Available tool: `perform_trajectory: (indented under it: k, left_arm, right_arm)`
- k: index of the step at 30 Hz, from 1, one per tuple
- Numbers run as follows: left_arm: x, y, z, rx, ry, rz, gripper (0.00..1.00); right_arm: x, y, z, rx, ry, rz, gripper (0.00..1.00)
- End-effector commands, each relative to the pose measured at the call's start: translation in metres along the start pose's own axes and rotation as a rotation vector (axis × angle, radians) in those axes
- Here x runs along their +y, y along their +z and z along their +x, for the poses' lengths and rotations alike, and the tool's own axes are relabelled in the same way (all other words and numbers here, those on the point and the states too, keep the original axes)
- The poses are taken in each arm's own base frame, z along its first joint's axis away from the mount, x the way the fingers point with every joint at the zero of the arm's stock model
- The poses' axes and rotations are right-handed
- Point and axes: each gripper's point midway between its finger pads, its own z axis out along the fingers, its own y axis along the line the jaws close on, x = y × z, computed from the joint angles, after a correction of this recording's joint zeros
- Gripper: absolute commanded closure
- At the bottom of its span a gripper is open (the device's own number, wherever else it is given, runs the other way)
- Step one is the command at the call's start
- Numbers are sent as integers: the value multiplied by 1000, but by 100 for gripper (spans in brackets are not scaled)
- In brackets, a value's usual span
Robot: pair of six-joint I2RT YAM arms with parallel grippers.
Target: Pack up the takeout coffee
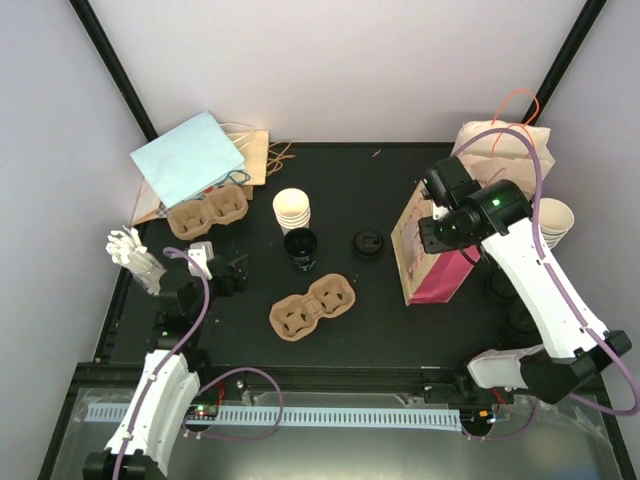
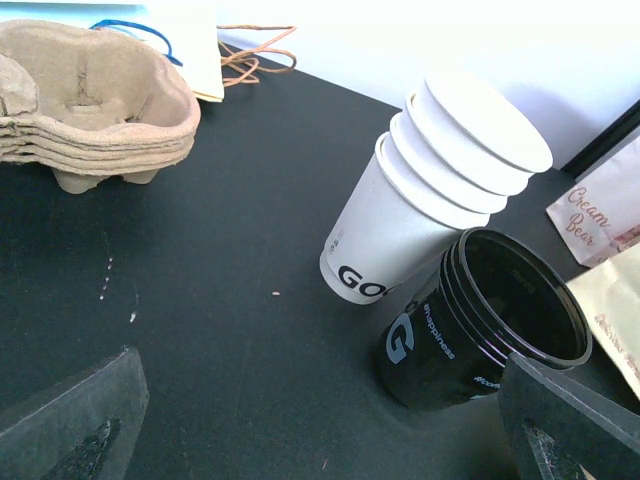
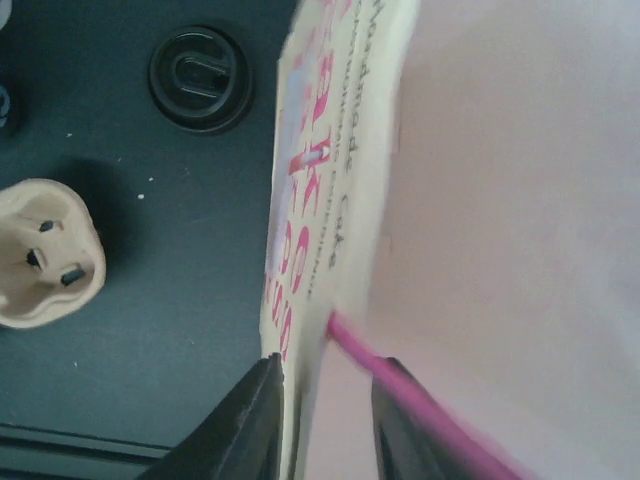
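Observation:
A cream and pink paper bag (image 1: 432, 268) stands open at the right of the table. My right gripper (image 1: 433, 233) is partly open around its left wall (image 3: 330, 200), one finger (image 3: 250, 425) outside and one inside, with the pink handle (image 3: 420, 400) running over the inner finger. A stack of white cups (image 1: 292, 210) and a black cup (image 1: 300, 249) stand mid-table; both show in the left wrist view, white cups (image 2: 420, 200) and black cup (image 2: 480, 320). A black lid (image 1: 368, 244) lies beside them. A two-cup pulp carrier (image 1: 312, 310) lies in front. My left gripper (image 1: 228, 270) is open and empty, left of the black cup.
A stack of pulp carriers (image 1: 208, 212) and a light blue bag (image 1: 190, 155) lie at the back left. A brown bag (image 1: 500, 145) stands at the back right, with white cups (image 1: 555, 222) and dark cups (image 1: 500, 285) behind my right arm.

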Motion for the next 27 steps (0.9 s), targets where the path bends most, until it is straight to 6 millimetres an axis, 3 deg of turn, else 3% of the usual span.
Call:
perform_trajectory:
  k: [1,4,9,14,16,19,23,27]
  left_arm:
    - [-3,-1,-6,-21,9,9,1]
    - [-3,-1,-6,-20,9,8,1]
    - [-2,-1,-6,-21,8,5,1]
    - [-1,-1,-6,-21,6,-3,1]
    - [0,-1,-6,-23,5,-8,1]
    - [2,-1,-6,-21,-12,-21,1]
    - [10,-3,-7,-27,-59,-72,1]
    - [34,-12,-14,-75,-116,-225,1]
  right_arm:
    - [-2,0,-6,-5,-4,36,61]
    - [5,-1,-13,-16,-23,23,43]
    - [25,-10,-26,-73,-46,-79,36]
    - [42,-38,-42,-203,-47,-211,29]
    - [48,-53,-49,-260,-49,-267,22]
    - [58,-73,-55,-339,-55,-349,3]
    - [63,-93,-61,-417,-52,-413,0]
    - [55,-113,-66,-524,3,-420,0]
